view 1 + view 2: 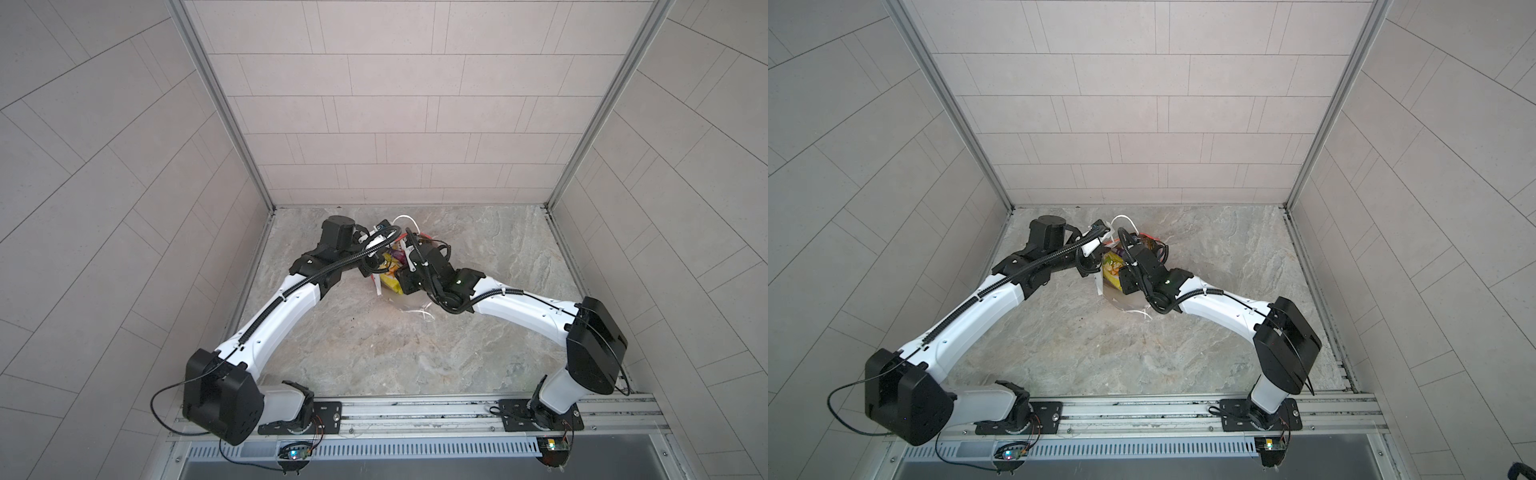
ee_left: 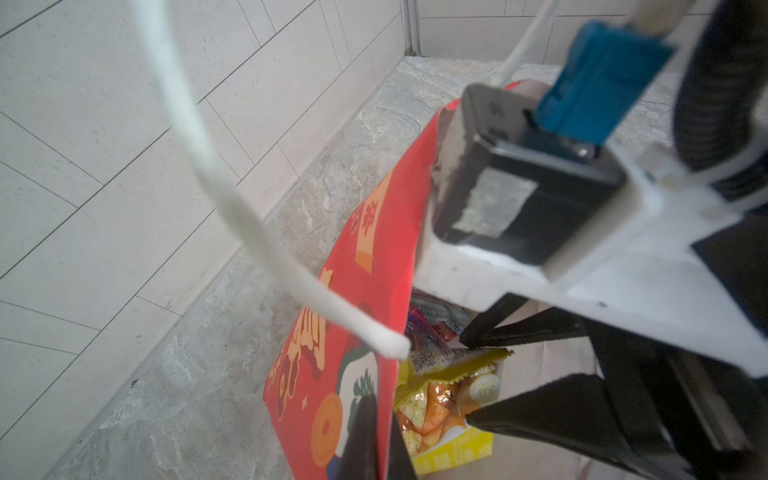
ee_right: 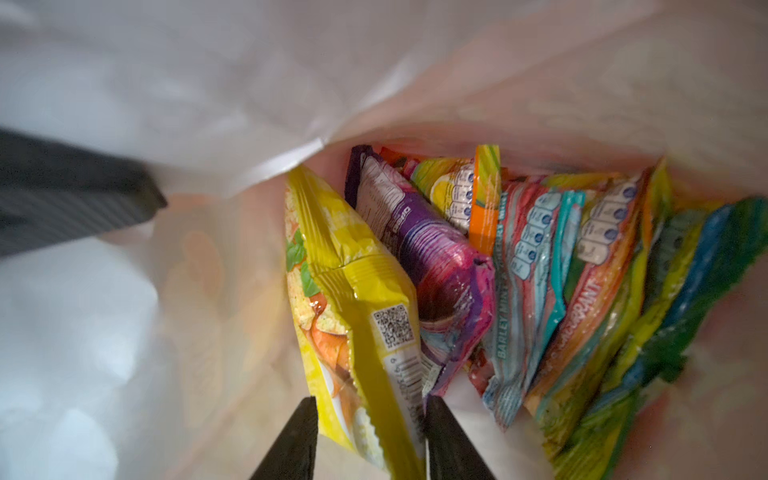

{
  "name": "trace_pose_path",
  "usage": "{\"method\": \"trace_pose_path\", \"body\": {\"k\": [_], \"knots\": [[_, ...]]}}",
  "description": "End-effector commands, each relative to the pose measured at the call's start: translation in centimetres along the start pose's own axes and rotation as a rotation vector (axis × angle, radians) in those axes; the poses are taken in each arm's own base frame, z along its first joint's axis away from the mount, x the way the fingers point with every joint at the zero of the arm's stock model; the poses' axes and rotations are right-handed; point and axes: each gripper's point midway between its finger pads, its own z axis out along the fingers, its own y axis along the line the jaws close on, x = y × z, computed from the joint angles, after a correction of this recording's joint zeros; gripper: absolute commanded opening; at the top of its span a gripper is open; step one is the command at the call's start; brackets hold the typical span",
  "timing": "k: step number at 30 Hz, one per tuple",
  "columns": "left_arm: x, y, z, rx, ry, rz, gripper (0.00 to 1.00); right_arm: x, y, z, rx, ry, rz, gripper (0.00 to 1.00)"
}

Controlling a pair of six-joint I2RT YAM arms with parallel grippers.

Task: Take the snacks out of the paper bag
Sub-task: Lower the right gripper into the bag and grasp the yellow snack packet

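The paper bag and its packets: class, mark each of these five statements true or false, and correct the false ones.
1. The right gripper has its jaws on either side of the yellow packet. True.
2. The bag is blue outside. False: it is red, with gold characters.
3. The packets have all been taken out. False: those in view sit inside the bag.
4. The left gripper is shut on the bag's wall. True.
5. The bag has a white cord handle. True.
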Motion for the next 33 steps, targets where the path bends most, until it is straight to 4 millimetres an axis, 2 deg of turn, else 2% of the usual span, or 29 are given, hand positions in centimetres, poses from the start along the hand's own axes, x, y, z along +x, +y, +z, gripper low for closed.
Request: {"method": "trace_pose_path", "body": {"k": [1,5,7,8,10,13,17,25,28,33], "knots": [[-2.1,0.0,-0.7,-0.002,-0.085,0.025,0.00,-0.3,0.1,0.5,-0.009,-0.016,0.023,0.36],[-2.0,0.1,-0.7,-0.004,-0.085,0.022,0.00,0.0,0.4,0.7,-0.031,-0.009,0.017,0.25],[-2.0,0.1,-0.8,-0.006,-0.087,0.023,0.00,0.1,0.6,0.7,-0.042,-0.008,0.017,0.23],[-2.0,0.1,-0.8,-0.008,-0.088,0.024,0.00,0.1,0.7,0.7,-0.047,-0.008,0.017,0.24],[-2.1,0.1,-0.8,-0.008,-0.088,0.022,0.00,0.2,0.7,0.8,-0.049,-0.005,0.017,0.35],[-2.1,0.0,-0.9,-0.007,-0.092,0.021,0.00,0.3,0.6,1.0,-0.045,0.000,0.014,0.41],[-2.1,0.0,-0.8,-0.004,-0.094,0.018,0.00,0.6,0.6,1.4,-0.042,0.010,0.009,0.40],[-2.2,0.1,-0.9,-0.011,-0.096,0.020,0.00,0.7,1.0,1.7,-0.056,0.019,-0.020,0.22],[-2.2,0.1,-0.9,-0.010,-0.097,0.020,0.00,0.5,1.1,1.4,-0.066,0.009,-0.020,0.13],[-2.1,0.1,-0.8,-0.011,-0.093,0.020,0.00,0.1,1.1,0.4,-0.078,-0.012,-0.024,0.05]]}}
